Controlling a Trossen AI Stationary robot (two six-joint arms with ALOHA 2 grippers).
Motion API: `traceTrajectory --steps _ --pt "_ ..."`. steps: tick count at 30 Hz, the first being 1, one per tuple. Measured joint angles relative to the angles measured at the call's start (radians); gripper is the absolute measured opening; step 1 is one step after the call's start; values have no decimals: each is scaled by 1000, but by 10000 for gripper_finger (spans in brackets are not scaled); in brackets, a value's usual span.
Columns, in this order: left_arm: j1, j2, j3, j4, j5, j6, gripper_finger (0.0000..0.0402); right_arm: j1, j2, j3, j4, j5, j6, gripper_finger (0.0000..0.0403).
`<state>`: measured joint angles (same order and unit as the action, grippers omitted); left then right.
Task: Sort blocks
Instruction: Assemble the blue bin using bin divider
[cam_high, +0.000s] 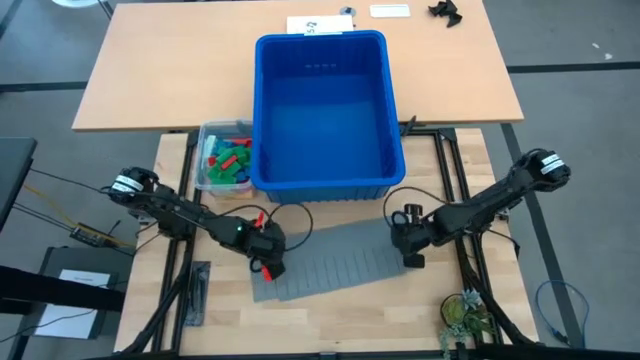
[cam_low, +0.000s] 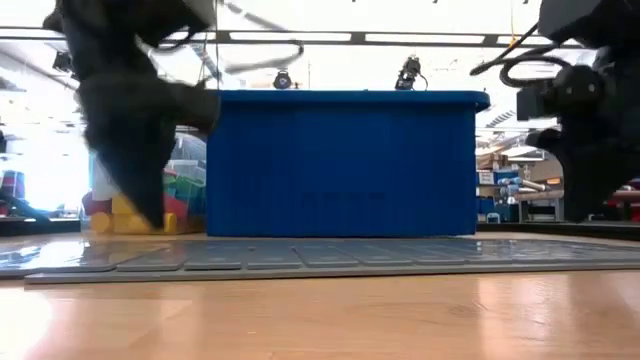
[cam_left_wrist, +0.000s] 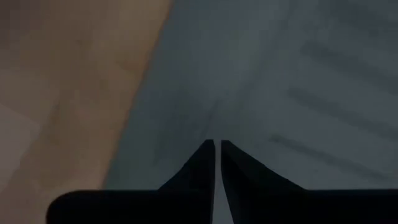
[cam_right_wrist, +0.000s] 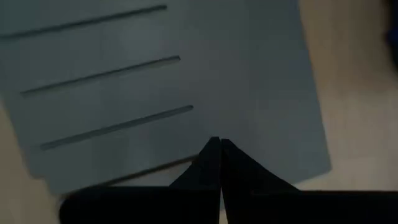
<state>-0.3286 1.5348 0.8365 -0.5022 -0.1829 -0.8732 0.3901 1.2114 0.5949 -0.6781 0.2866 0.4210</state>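
Several blocks (cam_high: 228, 155) in red, green, blue and yellow lie in a small clear tub (cam_high: 205, 172) left of the large blue bin (cam_high: 325, 110); the low view shows the blocks (cam_low: 185, 200) through the tub wall. In front of the bin a grey grooved mat (cam_high: 340, 262) lies flat on the table. My left gripper (cam_high: 268, 262) is shut and points down over the mat's left end (cam_left_wrist: 186, 93), just above it. My right gripper (cam_high: 412, 255) is shut and points down over the mat's right end (cam_right_wrist: 261, 93). Nothing sits between either pair of fingers.
The bin stands right behind the mat, with the tub against its left side. A small green plant (cam_high: 462, 315) stands at the near right corner and a dark flat item (cam_high: 195, 292) lies near the left. Papers (cam_high: 320, 25) lie on the far table.
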Motion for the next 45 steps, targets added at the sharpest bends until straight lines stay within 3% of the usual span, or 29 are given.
traceTrajectory --steps 7,12,19,25,30,35,40,45 --pt "-62 -78 115 -149 -66 -134 37 -28 -185 2 -123 -3 152 10" --pt "-94 -131 108 -165 -49 -288 47 -70 -301 1 -281 -24 323 63" --pt "-125 -161 108 -271 -91 -439 133 -92 -470 -90 -301 -105 521 177" --pt "-196 -168 107 -338 -224 -596 213 -93 -569 -228 -182 -135 668 243" --pt "-296 -169 107 -388 -324 -790 233 -93 -582 -357 -8 -153 727 255" --pt "-395 -169 41 -350 -339 -970 229 -93 -588 -420 108 -162 751 246" --pt "-482 -169 -118 -152 -363 -1171 224 -93 -587 -416 120 -167 732 235" --pt "-508 -168 -265 94 -367 -1235 223 -93 -584 -416 112 -163 734 231"
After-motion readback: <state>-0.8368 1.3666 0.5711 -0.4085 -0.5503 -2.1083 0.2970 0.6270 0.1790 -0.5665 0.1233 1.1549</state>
